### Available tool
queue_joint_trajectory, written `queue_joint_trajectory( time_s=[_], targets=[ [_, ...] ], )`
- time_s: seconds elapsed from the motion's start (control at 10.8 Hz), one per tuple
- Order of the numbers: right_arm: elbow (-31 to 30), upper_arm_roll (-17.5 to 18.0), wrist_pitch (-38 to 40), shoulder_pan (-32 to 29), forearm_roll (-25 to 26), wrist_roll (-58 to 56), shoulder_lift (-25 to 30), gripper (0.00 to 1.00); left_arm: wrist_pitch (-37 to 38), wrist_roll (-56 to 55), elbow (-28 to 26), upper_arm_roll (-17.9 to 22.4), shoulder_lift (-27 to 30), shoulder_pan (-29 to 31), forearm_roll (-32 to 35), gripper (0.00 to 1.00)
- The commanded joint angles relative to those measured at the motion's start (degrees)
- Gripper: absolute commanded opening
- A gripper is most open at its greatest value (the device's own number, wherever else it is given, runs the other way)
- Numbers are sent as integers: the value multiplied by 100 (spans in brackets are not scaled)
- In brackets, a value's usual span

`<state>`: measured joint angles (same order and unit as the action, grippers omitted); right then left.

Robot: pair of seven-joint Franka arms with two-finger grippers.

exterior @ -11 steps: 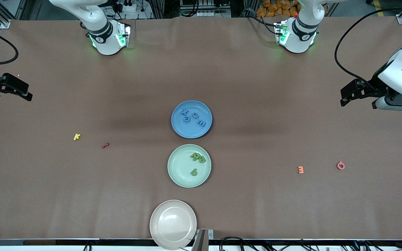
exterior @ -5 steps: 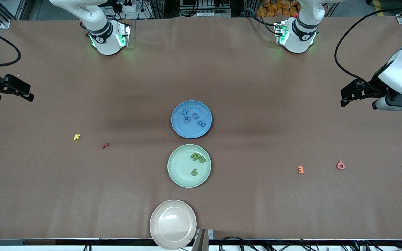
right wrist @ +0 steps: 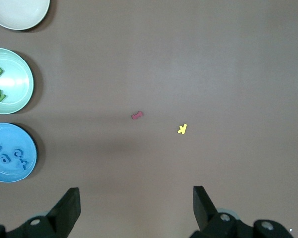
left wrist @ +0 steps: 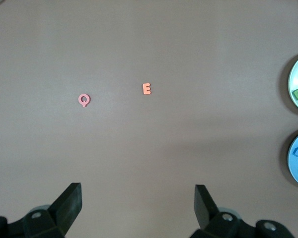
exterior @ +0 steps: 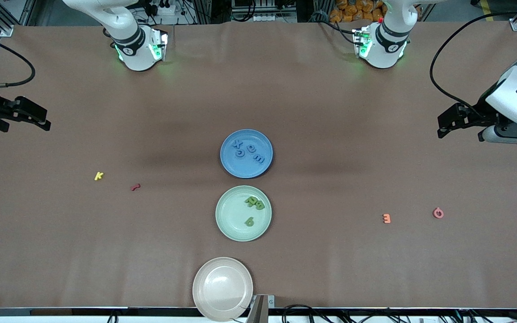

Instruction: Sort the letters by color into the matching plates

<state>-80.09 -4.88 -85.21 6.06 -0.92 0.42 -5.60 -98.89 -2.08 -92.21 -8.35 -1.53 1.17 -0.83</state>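
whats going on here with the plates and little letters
Two robot arms are sorting letters by colour, and neither holds anything now. The blue plate holds the blue letters, and the green plate holds the green letters. The beige plate has nothing in it. A yellow letter, red letter, orange letter and pink letter lie on the table. The left pincer and right pincer hang open over the table's ends.

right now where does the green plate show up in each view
Front view: green plate at centre, nearer the camera than the blue plate.
Left wrist view: cut off at the edge.
Right wrist view: at the edge.
Shared landmark: the blue plate beside it.
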Motion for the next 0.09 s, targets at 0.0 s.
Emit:
queue_joint_trajectory(
  time_s=[0.0],
  targets=[
    [-33,13,-48,-18,92,2,24,100,-8,111,54,-9,-14,32,13,100]
  ],
)
